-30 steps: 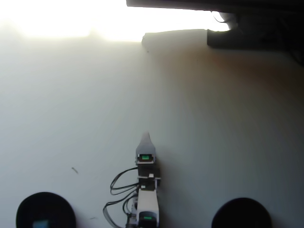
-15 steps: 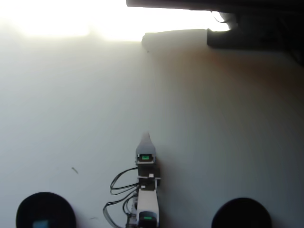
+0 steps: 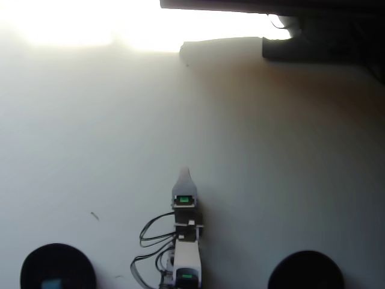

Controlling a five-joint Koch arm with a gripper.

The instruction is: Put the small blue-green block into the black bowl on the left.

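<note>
At the bottom left of the overhead view we find the black bowl (image 3: 57, 266), and inside it, near the lower edge of the picture, a small pale blue-green patch that we take to be the small blue-green block (image 3: 52, 283). It sits in the same spot as half a second ago and a second ago. The second black bowl (image 3: 305, 270) at bottom right looks empty.

Nothing has shifted across the three moments. The arm (image 3: 185, 241) lies along the centre line, folded back toward its base, and the gripper (image 3: 184, 173) points up the picture, well apart from both bowls, exactly as before. Its cables (image 3: 150, 235) hang in the same loops.

We see only one tapering tip from above, so we cannot tell whether the jaws are parted or together. Nothing teal shows at the tip.

Our judgement: the block is already in the left bowl, the arm has gone home, and the task reads as finished. The table (image 3: 271, 150) is strongly overexposed at the top.
</note>
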